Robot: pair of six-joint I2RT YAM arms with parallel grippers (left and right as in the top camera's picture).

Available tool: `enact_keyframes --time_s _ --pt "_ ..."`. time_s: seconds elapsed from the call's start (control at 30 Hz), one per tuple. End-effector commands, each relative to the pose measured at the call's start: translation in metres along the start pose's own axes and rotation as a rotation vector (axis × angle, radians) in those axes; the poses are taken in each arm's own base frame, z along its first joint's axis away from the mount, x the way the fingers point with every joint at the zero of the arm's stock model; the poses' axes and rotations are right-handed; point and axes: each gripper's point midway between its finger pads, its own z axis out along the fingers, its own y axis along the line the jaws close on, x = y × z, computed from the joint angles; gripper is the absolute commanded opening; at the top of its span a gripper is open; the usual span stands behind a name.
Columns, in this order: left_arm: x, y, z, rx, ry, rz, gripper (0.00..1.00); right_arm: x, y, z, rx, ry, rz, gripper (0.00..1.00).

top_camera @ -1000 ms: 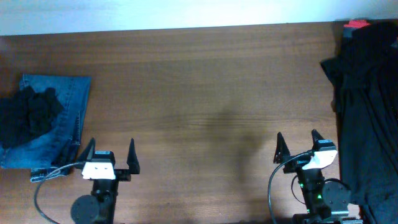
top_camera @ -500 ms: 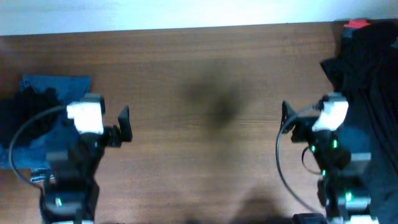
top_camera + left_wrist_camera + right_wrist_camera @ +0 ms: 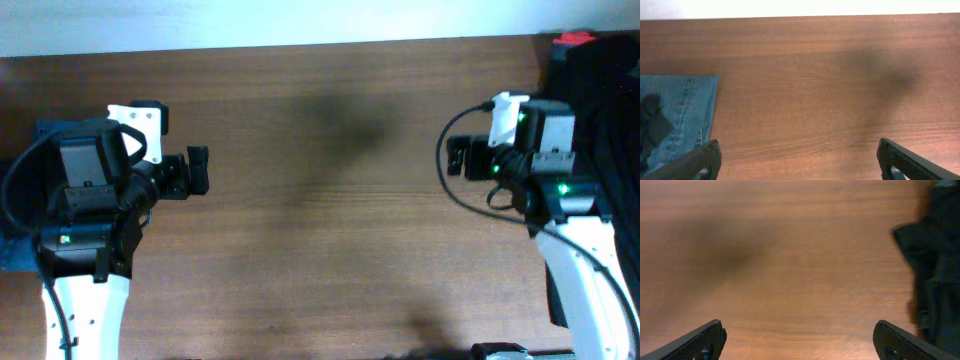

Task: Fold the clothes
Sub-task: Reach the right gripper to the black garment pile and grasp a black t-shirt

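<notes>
A pile of black clothes [image 3: 605, 85] lies at the table's right edge and shows at the right of the right wrist view [image 3: 935, 265]. Folded blue jeans [image 3: 682, 112] lie at the left with a small black fabric piece [image 3: 652, 125] on them. From overhead the left arm hides most of the jeans [image 3: 18, 250]. My left gripper [image 3: 197, 171] is open and empty above bare wood right of the jeans, its fingers wide apart in its wrist view [image 3: 800, 160]. My right gripper [image 3: 457, 157] is open and empty, left of the black pile, also over bare wood [image 3: 800, 342].
The brown wooden table [image 3: 320, 200] runs up to a white wall at the back. A small red object [image 3: 573, 39] shows at the far right corner behind the black pile. Cables loop beside both arms.
Both arms have lifted from the front edge and reached toward the back of the table. Both grippers stay open and empty. The clothes have not moved.
</notes>
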Motion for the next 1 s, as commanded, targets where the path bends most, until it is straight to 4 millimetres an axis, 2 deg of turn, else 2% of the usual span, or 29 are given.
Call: enact_keyframes --time_s 0.0,0.1,0.17,0.27,0.37,0.5,0.67,0.87,0.97 --pt "-0.011 -0.005 -0.005 0.023 -0.033 -0.002 0.99 -0.045 -0.075 0.004 0.245 -0.057 0.070 0.99" --pt "-0.011 -0.005 -0.004 0.023 -0.030 -0.003 0.99 -0.072 -0.126 0.019 0.329 -0.058 0.133 0.99" --pt "-0.010 -0.005 -0.003 0.023 -0.026 -0.003 0.99 -0.083 -0.159 0.035 0.380 -0.045 0.169 0.99" --pt "-0.010 -0.005 -0.003 0.023 -0.026 -0.003 0.99 -0.083 -0.194 0.063 0.424 -0.001 0.204 0.99" --pt "-0.010 -0.005 -0.003 0.023 -0.026 -0.003 0.99 -0.069 -0.220 0.092 0.447 0.052 0.233 0.96" --pt "-0.011 -0.005 -0.003 0.023 -0.027 -0.003 0.99 -0.040 -0.239 0.127 0.454 0.118 0.256 0.96" --pt "-0.012 -0.005 -0.003 0.023 -0.031 -0.002 0.99 -0.015 -0.245 0.159 0.447 0.180 0.237 0.96" --pt "-0.012 -0.005 -0.003 0.023 -0.034 -0.002 0.99 0.007 -0.257 0.181 0.471 0.220 0.243 0.94" --pt "-0.012 -0.005 -0.003 0.023 -0.034 -0.002 0.99 0.017 -0.261 0.191 0.468 0.241 0.234 0.90"
